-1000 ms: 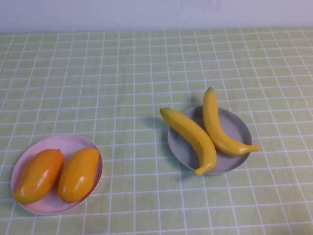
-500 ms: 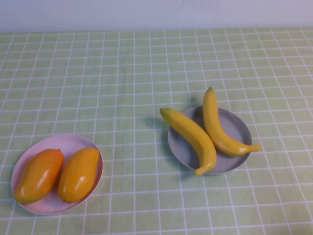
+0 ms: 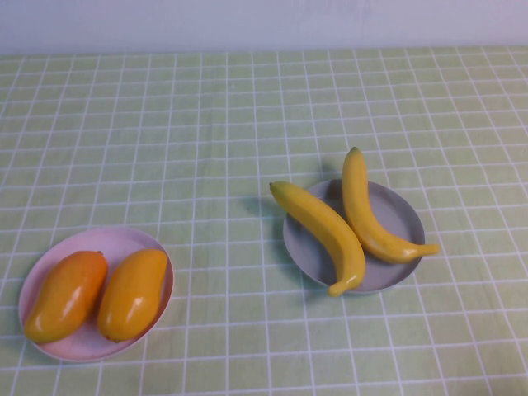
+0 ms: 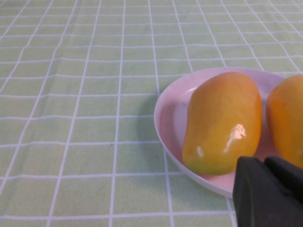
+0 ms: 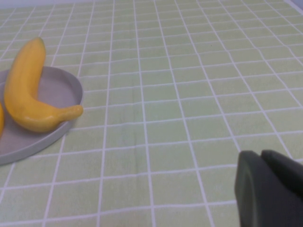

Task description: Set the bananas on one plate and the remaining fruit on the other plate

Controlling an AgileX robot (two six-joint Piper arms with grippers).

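Note:
Two bananas (image 3: 322, 231) (image 3: 367, 210) lie side by side on the grey-blue plate (image 3: 402, 216), right of centre, their tips overhanging its rim. Two orange-yellow fruits (image 3: 66, 295) (image 3: 132, 293) rest on the pale pink plate (image 3: 107, 241) at the front left. Neither arm shows in the high view. In the left wrist view my left gripper (image 4: 264, 163) is shut and empty, close to the pink plate's rim (image 4: 170, 118) beside one fruit (image 4: 222, 120). In the right wrist view my right gripper (image 5: 261, 155) is shut and empty over bare cloth, well apart from the grey plate (image 5: 57, 90) and a banana (image 5: 23, 90).
A green checked tablecloth (image 3: 206, 140) covers the whole table. A pale wall (image 3: 264, 21) runs along the far edge. Open cloth lies between the two plates and behind them.

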